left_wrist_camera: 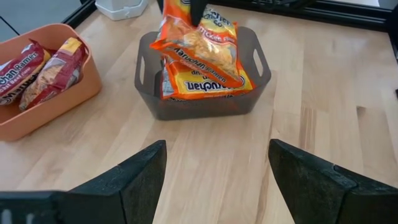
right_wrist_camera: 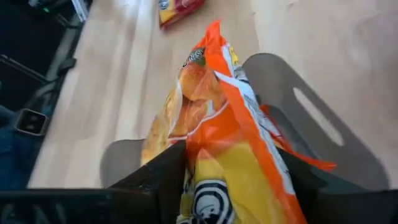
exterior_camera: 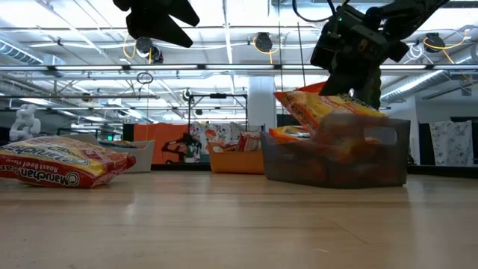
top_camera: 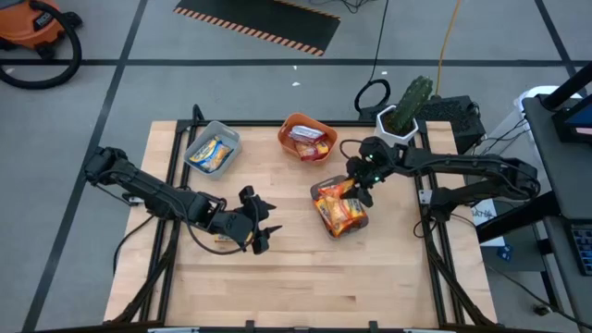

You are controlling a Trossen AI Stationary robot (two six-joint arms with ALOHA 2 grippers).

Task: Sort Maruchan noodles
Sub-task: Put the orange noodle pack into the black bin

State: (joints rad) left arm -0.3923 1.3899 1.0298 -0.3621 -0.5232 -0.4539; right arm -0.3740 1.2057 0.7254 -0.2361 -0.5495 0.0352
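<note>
My right gripper [top_camera: 359,190] is over the dark grey tray [top_camera: 340,222] on the right of the table, opening around an orange Maruchan packet [exterior_camera: 321,106]. More orange packets [left_wrist_camera: 208,84] lie in that tray. My left gripper [top_camera: 259,227] hangs open above the table's left middle and touches nothing. A red packet [exterior_camera: 60,163] lies flat on the wood under the left arm. The light grey tray [top_camera: 213,148] at the far left holds a yellow-and-blue packet [top_camera: 215,154]. Red packets [left_wrist_camera: 37,68] lie in the orange tray [top_camera: 308,137]. My right gripper [right_wrist_camera: 233,186] opens its two fingers on either side of the orange packet's upper end [right_wrist_camera: 214,149], coming from above and pointing down. The packet is tilted below the fingers, and its lower end [left_wrist_camera: 205,68] rests on the packets in the dark grey tray.
A white pot with a green cactus [top_camera: 407,106] stands at the table's far right corner beside a dark box [top_camera: 453,116]. A black frame borders the table [top_camera: 166,176]. Bare wood [top_camera: 314,277] fills the near half.
</note>
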